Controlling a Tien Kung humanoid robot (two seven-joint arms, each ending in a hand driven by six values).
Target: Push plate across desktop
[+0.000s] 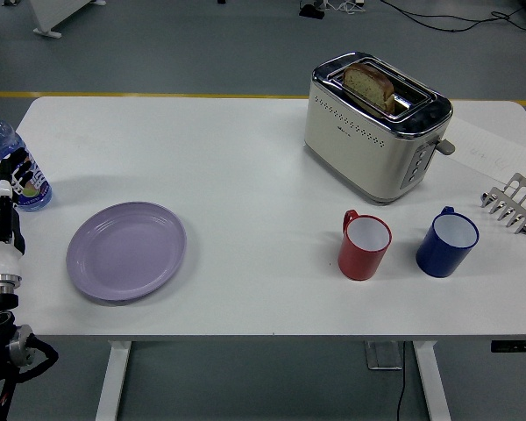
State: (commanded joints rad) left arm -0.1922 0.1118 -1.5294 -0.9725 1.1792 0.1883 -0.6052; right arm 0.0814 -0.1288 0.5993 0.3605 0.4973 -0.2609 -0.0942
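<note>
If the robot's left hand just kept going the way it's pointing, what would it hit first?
Probably the water bottle: the left hand points up the table's left edge, right at it. Depth is hard to judge.

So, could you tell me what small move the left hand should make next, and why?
Probably bring the left hand rightward to the purple plate's near-left rim: it sits by the water bottle, not touching the plate.

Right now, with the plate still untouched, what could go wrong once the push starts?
The purple plate lies close to the table's near edge, so a skewed push might slide it off. The left hand sits beside the water bottle and could topple it. A long rightward push could reach the red mug.
</note>
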